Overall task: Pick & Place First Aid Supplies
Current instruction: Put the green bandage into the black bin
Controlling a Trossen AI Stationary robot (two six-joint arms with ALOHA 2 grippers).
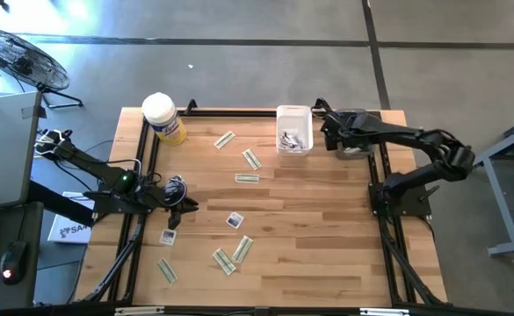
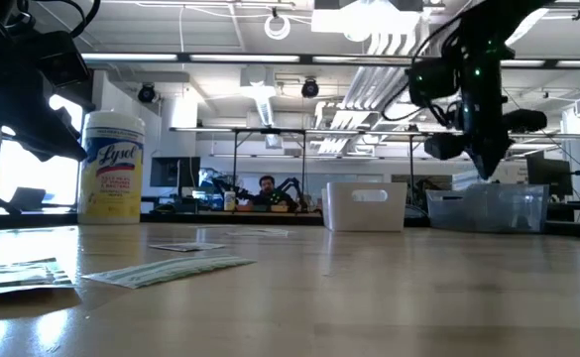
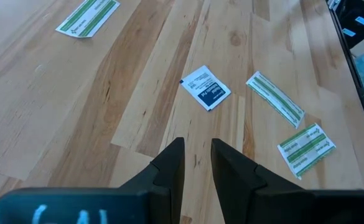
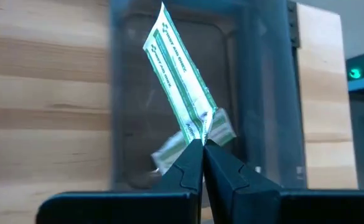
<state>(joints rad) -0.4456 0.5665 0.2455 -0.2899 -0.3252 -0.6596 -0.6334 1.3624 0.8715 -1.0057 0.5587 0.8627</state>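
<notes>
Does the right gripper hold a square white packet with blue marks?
No, the right gripper is shut on a narrow green-and-white strip.

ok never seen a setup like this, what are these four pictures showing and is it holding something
Two dark robot arms work at a wooden table. One picture looks down from above, one looks level across the tabletop, and two come from cameras on the wrists. Small first aid packets lie scattered, such as a white-and-blue square packet and green-and-white strips, beside a yellow wipes tub and a white bin. The right gripper pinches a green strip above a clear container. The left gripper holds nothing.
</notes>
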